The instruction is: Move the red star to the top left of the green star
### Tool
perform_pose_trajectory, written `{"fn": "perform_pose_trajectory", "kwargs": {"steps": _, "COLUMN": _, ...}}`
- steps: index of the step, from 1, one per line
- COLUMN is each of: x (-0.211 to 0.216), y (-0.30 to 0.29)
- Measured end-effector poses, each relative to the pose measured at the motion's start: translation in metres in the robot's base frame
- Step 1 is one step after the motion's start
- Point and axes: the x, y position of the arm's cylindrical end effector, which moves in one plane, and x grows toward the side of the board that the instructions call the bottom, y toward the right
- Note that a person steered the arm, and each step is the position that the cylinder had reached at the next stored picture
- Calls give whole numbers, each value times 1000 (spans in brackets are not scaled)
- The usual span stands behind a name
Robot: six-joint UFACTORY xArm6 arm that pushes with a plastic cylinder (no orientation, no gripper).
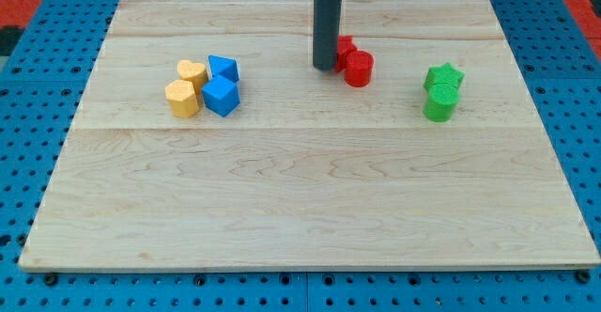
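One dark rod comes down from the far edge of the tabletop [310, 209], and my tip [325, 69] rests on the wood in the far half, a little toward the right of the middle. No pincer is fitted to this arm, so nothing is clenched or released; the rod simply stands upright against the blocks.

Just to the right of my tip, touching or nearly touching it, lies the red star [345, 47], partly hidden behind the rod, so its shape is hard to confirm. Pressed against that block on its near right side is a red cylinder [359, 69].

Farther toward the right edge, well apart from the red pair, sits the green star [444, 75], and a green cylinder [439, 102] touches it on the near side. The red star is to the left of the green star and slightly nearer the far edge.

On the other side of my tip, toward the left edge, four blocks huddle together: a yellow heart [192, 72] at the far left of the group, a yellow hexagon [183, 98] in front of it, a blue block [223, 69] beside the heart, and a blue cube [222, 96] in front of that one. This cluster is well apart from my tip.
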Motion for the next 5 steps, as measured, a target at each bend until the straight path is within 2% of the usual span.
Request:
{"fn": "perform_pose_trajectory", "kwargs": {"steps": 1, "x": -30, "y": 14}}
{"fn": "perform_pose_trajectory", "kwargs": {"steps": 2, "x": -29, "y": 8}}
{"fn": "perform_pose_trajectory", "kwargs": {"steps": 3, "x": -48, "y": 15}}
{"fn": "perform_pose_trajectory", "kwargs": {"steps": 4, "x": -27, "y": 87}}
{"fn": "perform_pose_trajectory", "kwargs": {"steps": 5, "x": 21, "y": 105}}
